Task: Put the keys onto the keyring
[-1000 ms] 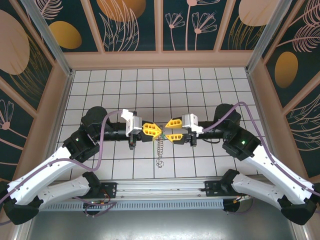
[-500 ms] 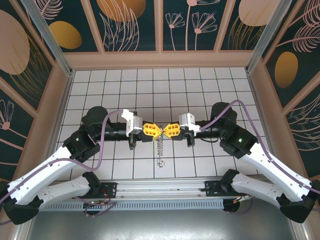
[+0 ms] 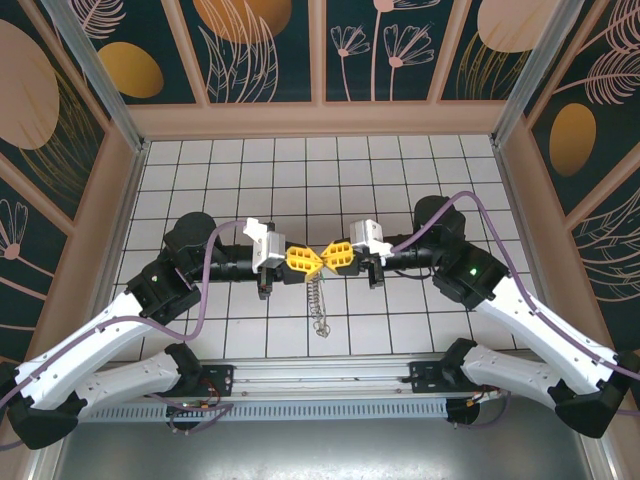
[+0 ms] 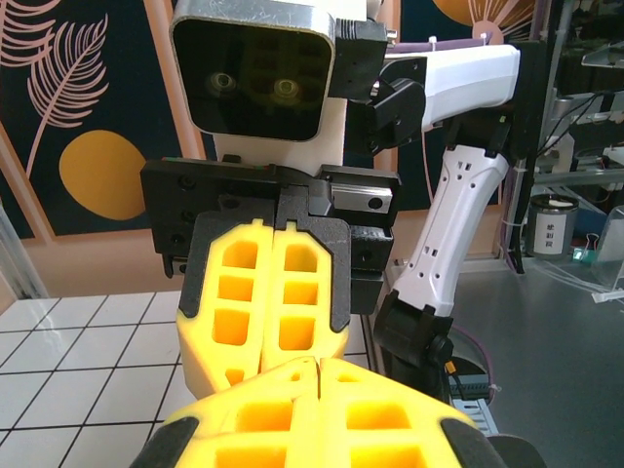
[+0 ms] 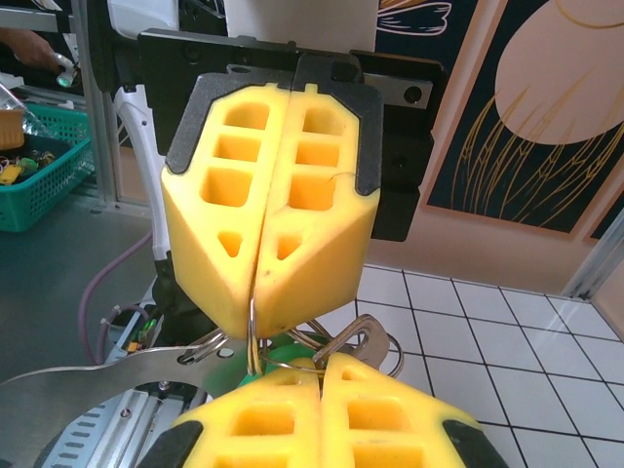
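Your left gripper (image 3: 312, 263) and right gripper (image 3: 330, 258) are nose to nose above the near middle of the white tiled table (image 3: 400, 170), yellow tips all but touching. The thin grey-brown metal keyring (image 3: 319, 300) hangs straight down from that meeting point, its bumpy chain dangling in the air above the tiles. In the right wrist view, the left gripper's two yellow fingers (image 5: 219, 205) are pressed flat together. A fine wire loop of the keyring comes out of the seam between them, so that side has the ring pinched. More silver loops bunch just beside it, right at your right gripper's tips. The right gripper's jaws are closed tight as well, seam to seam, but you cannot tell from here whether anything sits between them. The tiny bright green key (image 5: 283, 358) peeks out between the two sets of tips, tucked in among the loops. A flat grey metal strip (image 5: 107, 385) reaches in from the lower left toward those loops, and what it belongs to is unclear.
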Robot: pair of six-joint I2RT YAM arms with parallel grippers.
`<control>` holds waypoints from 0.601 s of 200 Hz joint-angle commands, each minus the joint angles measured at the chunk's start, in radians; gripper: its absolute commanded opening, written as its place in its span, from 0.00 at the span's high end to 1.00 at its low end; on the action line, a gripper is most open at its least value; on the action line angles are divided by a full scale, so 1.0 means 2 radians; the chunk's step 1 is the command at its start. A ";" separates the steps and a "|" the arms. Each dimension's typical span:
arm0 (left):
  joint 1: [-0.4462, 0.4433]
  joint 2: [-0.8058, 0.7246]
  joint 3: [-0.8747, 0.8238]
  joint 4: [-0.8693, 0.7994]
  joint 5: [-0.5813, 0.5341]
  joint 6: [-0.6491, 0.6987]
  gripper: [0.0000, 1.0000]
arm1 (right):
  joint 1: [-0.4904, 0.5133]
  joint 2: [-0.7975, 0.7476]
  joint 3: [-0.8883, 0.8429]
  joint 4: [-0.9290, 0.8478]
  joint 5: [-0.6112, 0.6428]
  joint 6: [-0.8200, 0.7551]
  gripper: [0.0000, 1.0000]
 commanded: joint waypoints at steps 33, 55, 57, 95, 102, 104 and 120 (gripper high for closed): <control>-0.003 -0.019 -0.003 0.069 -0.046 -0.006 1.00 | 0.004 -0.035 -0.016 0.023 0.043 0.017 0.70; -0.003 -0.019 -0.003 0.074 -0.049 -0.005 1.00 | 0.004 -0.049 -0.017 0.019 0.061 0.020 0.63; -0.003 -0.019 -0.004 0.074 -0.049 -0.005 1.00 | 0.004 -0.050 -0.016 0.019 0.062 0.020 0.62; -0.003 -0.017 -0.004 0.075 -0.043 -0.008 1.00 | 0.004 -0.062 -0.018 0.045 0.053 0.025 0.64; -0.003 -0.017 -0.003 0.075 -0.040 -0.008 1.00 | 0.004 -0.060 -0.018 0.050 0.049 0.026 0.64; -0.003 -0.018 -0.003 0.075 -0.040 -0.009 1.00 | 0.004 -0.059 -0.018 0.051 0.047 0.026 0.64; -0.003 -0.017 -0.004 0.077 -0.034 -0.013 1.00 | 0.004 -0.052 -0.017 0.062 0.036 0.028 0.64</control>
